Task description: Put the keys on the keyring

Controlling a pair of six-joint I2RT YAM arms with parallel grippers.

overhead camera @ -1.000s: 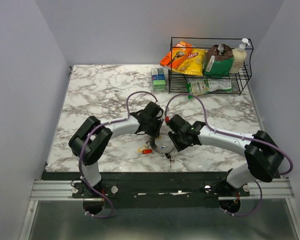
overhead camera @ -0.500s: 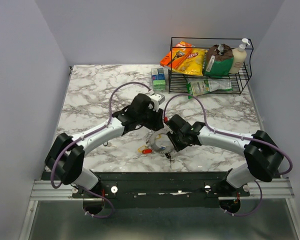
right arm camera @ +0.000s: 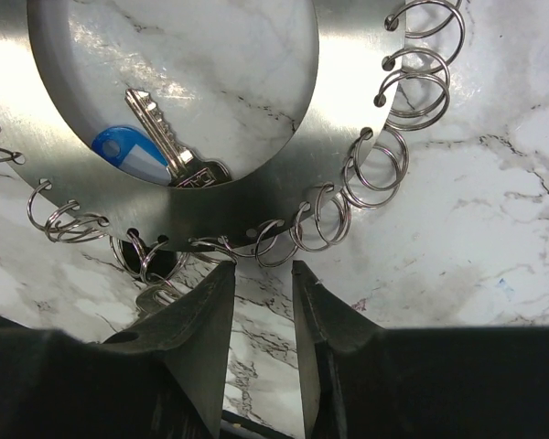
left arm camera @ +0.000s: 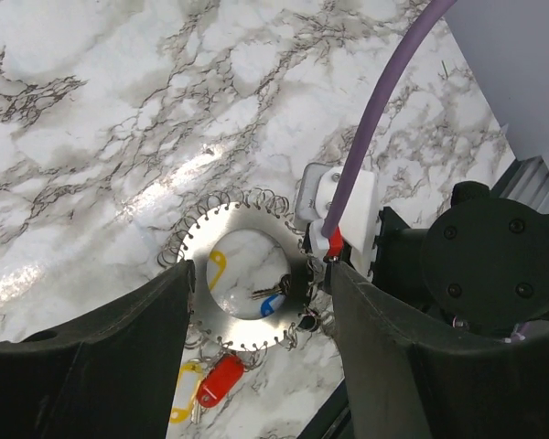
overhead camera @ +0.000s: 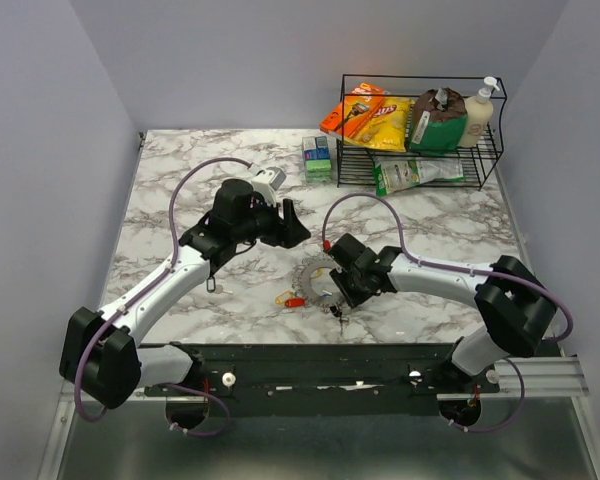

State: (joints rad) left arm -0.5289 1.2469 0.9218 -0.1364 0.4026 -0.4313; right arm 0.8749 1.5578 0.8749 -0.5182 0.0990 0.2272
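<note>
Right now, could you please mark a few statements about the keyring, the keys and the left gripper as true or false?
1. The left gripper is open and holds nothing. True.
2. A blue-headed key lies inside the central opening of the keyring. True.
3. The red-headed key lies inside that opening too. False: it lies outside the ring, on the table.
4. The wire rack stands at the table's near left corner. False: it stands at the far right corner.

Blue-headed key inside keyring
</note>
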